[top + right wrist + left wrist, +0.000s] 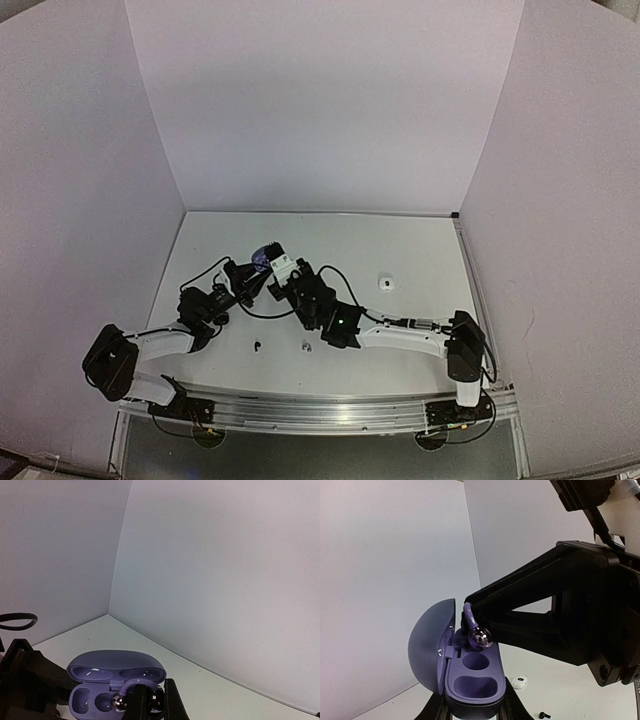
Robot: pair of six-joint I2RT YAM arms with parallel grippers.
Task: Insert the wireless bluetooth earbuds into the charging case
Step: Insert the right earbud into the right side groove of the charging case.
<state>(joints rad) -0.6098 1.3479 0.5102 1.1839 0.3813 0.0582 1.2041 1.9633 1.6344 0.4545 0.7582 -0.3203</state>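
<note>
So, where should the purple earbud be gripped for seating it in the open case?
Grip the purple earbud by the end opposite its shiny ball, from above, as the right gripper has it. The curved band then leaves the ball hanging free below the grip, over the upward-facing wells of the charging case, lid hinged back.

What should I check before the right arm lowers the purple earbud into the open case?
1. lid open: ok.
2. case gripped by left end effector: ok.
3. earbud gripped by right end effector: ok.
4. wells in view empty: ok.
5. earbud lined up with its well: cannot tell.
</note>
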